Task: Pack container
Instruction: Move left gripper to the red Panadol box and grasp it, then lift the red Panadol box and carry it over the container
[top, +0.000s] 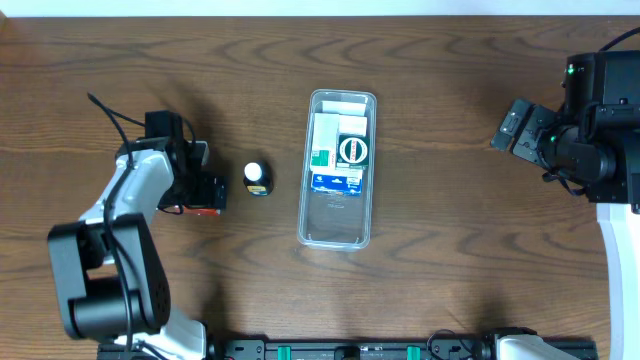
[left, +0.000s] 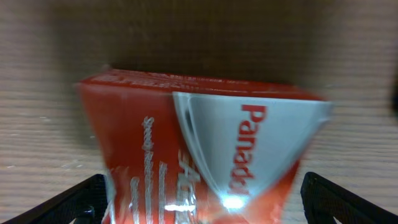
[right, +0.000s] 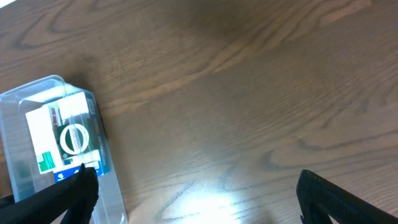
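Inside container, green-white boxes.

Container: long clear plastic tray, rounded corners, lying flat on the wooden table near centre, long axis running away from the robot. White label at its far end. Far half holds flat boxes, white, green and blue, one with a round green-and-white emblem. Near half bare.

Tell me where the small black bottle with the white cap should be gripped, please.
Probably from above, around the dark body just under the white cap. The bottle appears upright, apart from the red box and the container, leaving room for tool fingers.
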